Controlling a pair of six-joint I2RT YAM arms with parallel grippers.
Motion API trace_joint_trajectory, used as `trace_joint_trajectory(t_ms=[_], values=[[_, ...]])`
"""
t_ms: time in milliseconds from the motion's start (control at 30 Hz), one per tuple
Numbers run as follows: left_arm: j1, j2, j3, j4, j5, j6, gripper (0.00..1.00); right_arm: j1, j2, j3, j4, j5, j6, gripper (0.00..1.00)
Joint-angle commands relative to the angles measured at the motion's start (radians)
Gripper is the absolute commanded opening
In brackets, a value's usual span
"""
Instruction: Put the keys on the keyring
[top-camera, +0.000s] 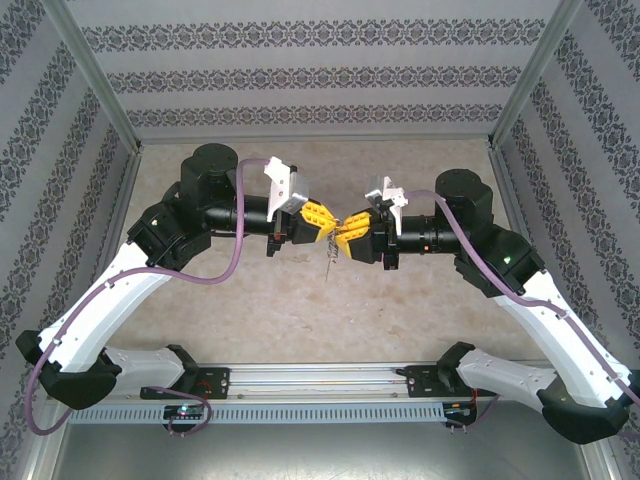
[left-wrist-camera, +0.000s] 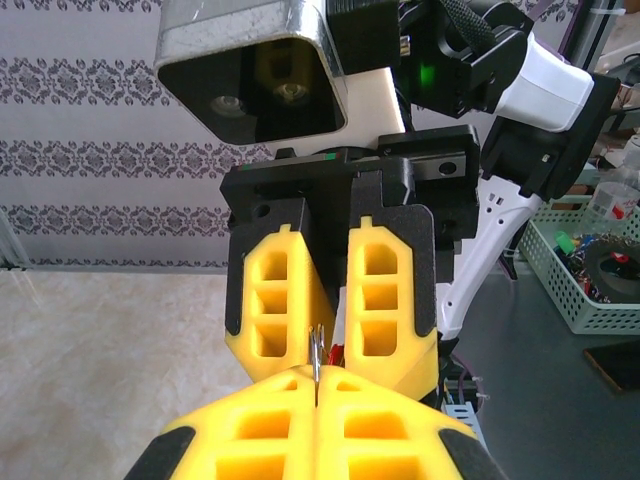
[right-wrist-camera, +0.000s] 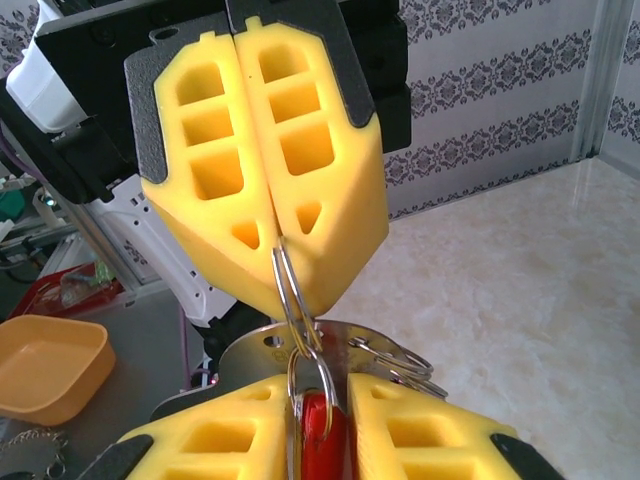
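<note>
From above, the two arms are reaching inward from the lower corners of the frame, elbows bowed outward. They are meeting tip to tip over the middle of the beige, marble-patterned bench (top-camera: 250, 300), with a thin sliver hanging beneath the tips, too small to read. The wrist views are giving the detail. In the right wrist view the left hand (right-wrist-camera: 278, 245) is pointing down from the top of the frame. Its hollow-celled yellow fingers are pressed together, pinching the keyring (right-wrist-camera: 345, 335) by one thin wire loop. The keyring's flat, pale plate is lying across mid-frame, with more small rings fanning toward the right. At bottom centre the right hand (right-wrist-camera: 320, 400) is pinching the red key (right-wrist-camera: 318, 432), whose glossy plastic head is sitting between the fingers with a wire loop crossing it. The left wrist view is showing that wire edge-on, standing up from the closed seam at lower centre, and a speck of red between the opposite fingers, which are standing slightly apart.
</note>
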Motion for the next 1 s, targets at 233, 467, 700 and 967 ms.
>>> trace_joint_trajectory(t_ms=[233,467,700,967], values=[[0.020,-0.023,-0.002,0.081,0.035,-0.025,0.00,0.008,-0.034,-0.016,0.017,0.026,-0.014,0.36],[0.025,-0.029,-0.006,0.093,0.044,-0.034,0.00,0.007,-0.087,0.012,0.015,0.067,-0.015,0.44],[0.025,-0.026,-0.016,0.134,0.079,-0.072,0.00,0.007,-0.050,0.083,0.042,0.081,-0.021,0.41],[0.025,-0.035,-0.023,0.167,0.097,-0.092,0.00,0.008,-0.014,0.097,0.080,0.067,-0.027,0.36]])
